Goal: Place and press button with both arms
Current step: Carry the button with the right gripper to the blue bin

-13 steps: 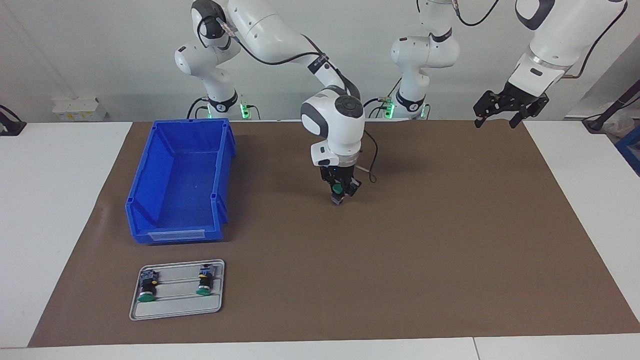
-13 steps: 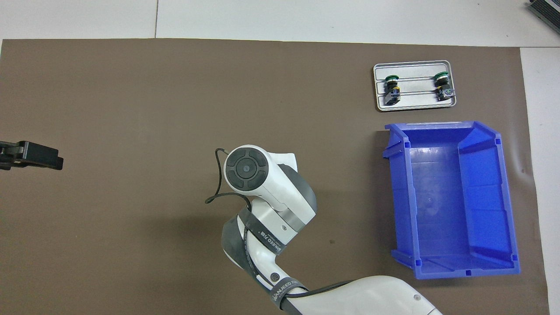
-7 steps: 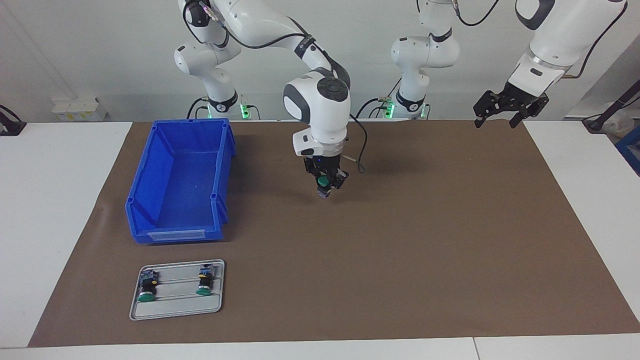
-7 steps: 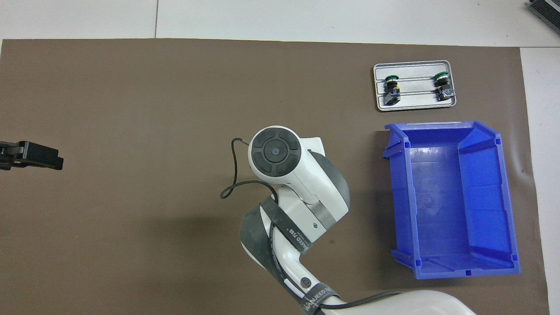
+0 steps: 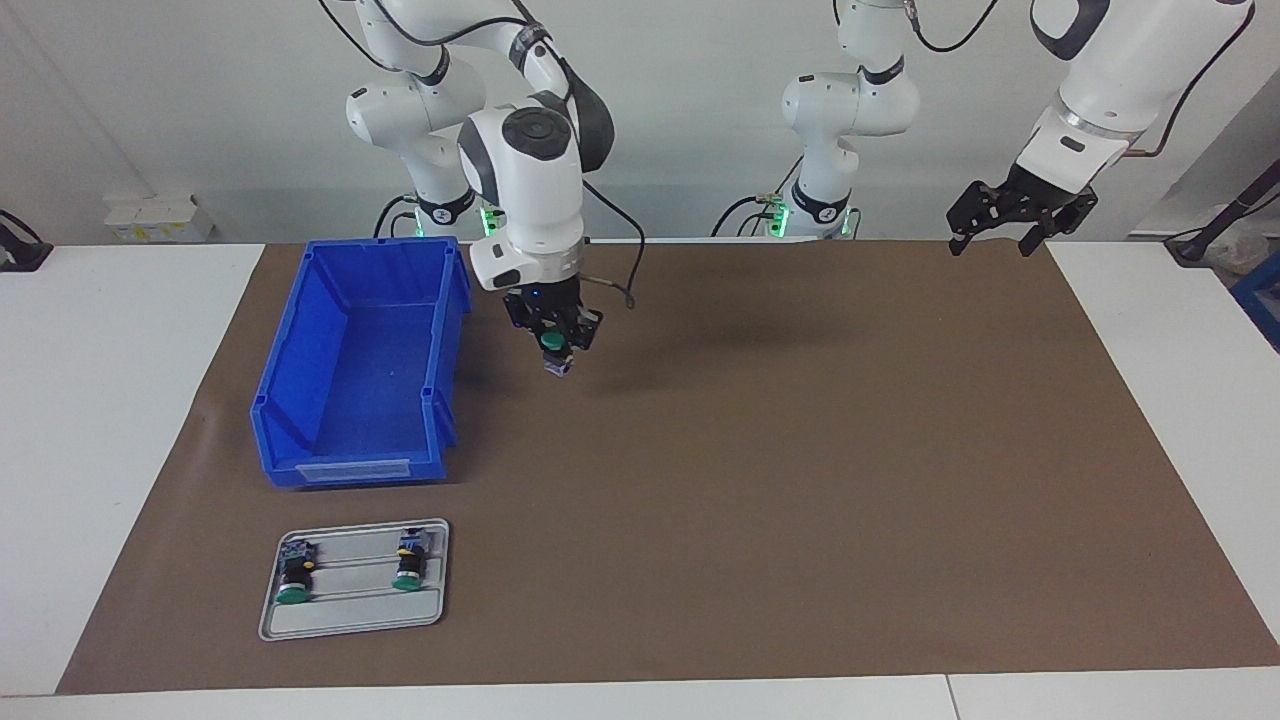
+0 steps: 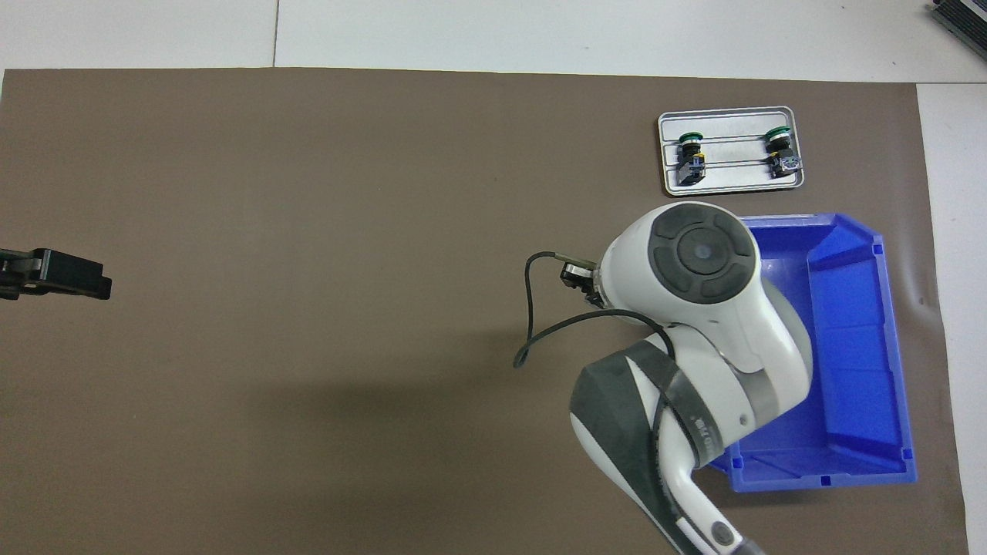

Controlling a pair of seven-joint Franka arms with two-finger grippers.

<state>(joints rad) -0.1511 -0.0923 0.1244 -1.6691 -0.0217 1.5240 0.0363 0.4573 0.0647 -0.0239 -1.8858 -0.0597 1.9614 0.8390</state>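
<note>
A green-capped button [image 5: 552, 346] hangs in the air with my right gripper [image 5: 554, 352] shut on it, cap facing outward and terminal block pointing down. It is over the brown mat [image 5: 800, 450], just beside the blue bin [image 5: 300, 340]. In the overhead view the right arm's wrist [image 6: 700, 254] hides that gripper and the button and covers a corner of the bin [image 6: 848, 347]. My left gripper [image 5: 990, 245] waits open and empty, raised over the mat's edge at the left arm's end; part of the left gripper [image 6: 58, 274] shows in the overhead view.
A grey tray [image 5: 350, 620] lies farther from the robots than the bin and carries two more green-capped buttons [image 5: 294, 578] [image 5: 407, 565]. From overhead the tray [image 6: 732, 123] shows the same pair of buttons [image 6: 690, 150] [image 6: 780, 146]. White tabletop borders the mat.
My right arm has swung toward the blue bin, carrying the button from over the mat's middle to just beside the bin and somewhat higher. The left arm has not moved.
</note>
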